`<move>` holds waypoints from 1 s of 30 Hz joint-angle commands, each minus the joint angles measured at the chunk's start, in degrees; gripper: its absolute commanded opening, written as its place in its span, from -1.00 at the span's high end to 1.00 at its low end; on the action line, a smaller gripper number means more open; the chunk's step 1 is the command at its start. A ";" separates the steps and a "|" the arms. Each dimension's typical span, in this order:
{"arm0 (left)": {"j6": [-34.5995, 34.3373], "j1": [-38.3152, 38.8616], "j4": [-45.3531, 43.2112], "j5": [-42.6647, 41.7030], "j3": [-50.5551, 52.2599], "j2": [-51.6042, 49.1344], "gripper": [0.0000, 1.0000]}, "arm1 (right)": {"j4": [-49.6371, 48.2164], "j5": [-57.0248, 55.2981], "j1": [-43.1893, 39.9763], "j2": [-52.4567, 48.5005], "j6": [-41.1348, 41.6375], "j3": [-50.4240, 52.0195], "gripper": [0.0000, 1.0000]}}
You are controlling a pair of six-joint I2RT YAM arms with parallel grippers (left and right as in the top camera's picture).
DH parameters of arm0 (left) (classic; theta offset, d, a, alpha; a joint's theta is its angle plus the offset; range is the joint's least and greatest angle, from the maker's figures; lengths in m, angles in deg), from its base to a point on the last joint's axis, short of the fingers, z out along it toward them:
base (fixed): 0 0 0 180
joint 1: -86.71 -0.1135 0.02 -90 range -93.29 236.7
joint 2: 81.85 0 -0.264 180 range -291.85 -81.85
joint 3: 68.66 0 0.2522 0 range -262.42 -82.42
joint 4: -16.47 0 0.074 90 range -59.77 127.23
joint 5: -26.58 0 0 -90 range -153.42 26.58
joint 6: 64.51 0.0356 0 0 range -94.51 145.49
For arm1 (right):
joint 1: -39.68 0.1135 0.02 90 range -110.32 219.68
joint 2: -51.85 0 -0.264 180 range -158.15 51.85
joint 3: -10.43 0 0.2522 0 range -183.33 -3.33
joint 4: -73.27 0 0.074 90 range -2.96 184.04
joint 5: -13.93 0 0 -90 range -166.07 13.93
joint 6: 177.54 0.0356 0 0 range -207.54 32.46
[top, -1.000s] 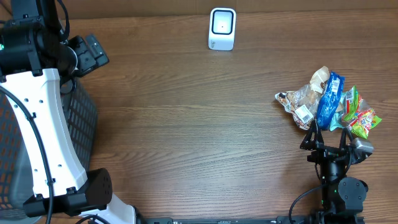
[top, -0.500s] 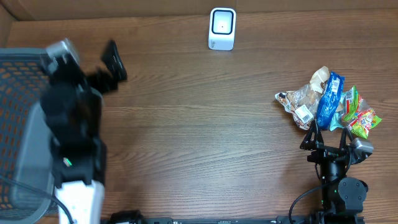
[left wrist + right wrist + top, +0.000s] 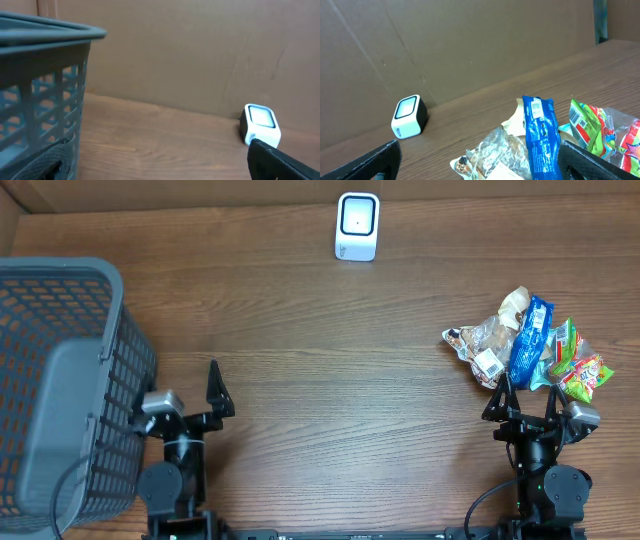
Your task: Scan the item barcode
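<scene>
Far side of your right gripper [image 3: 526, 410], jaws apart, empty; the long blue plastic packet [image 3: 528, 340] lies near-to-far; nearer this arm.

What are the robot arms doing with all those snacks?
Nothing is being handled right now. The left gripper sits open beside the grey basket. The right gripper sits open just in front of the pile of snack packets, holding none. The white barcode scanner stands at the far edge of the table, and no packet is near it.
</scene>
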 commanded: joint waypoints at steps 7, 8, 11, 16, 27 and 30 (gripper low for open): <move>6.05 0.13 11.96 -0.22 4.74 13.66 -0.99 | -0.37 -0.13 0.33 0.42 -0.17 0.59 -1.00; 7.23 0.13 14.53 -0.22 4.74 15.21 -0.99 | -0.37 -0.13 0.33 0.42 -0.17 0.59 -1.00; 7.93 0.17 18.82 0.42 4.74 16.17 -0.99 | -0.39 -0.13 0.33 0.42 -0.17 0.59 -1.00; 7.93 0.17 19.67 0.20 4.74 16.17 -0.99 | -0.39 -0.13 0.33 0.42 -0.17 0.59 -1.00; 7.93 0.17 19.65 0.17 4.74 16.15 -1.00 | -0.39 -0.13 0.33 0.42 -0.17 0.59 -1.00; 7.93 0.17 19.65 0.17 4.74 16.15 -0.99 | -0.37 -0.13 0.33 0.42 -0.17 0.59 -1.00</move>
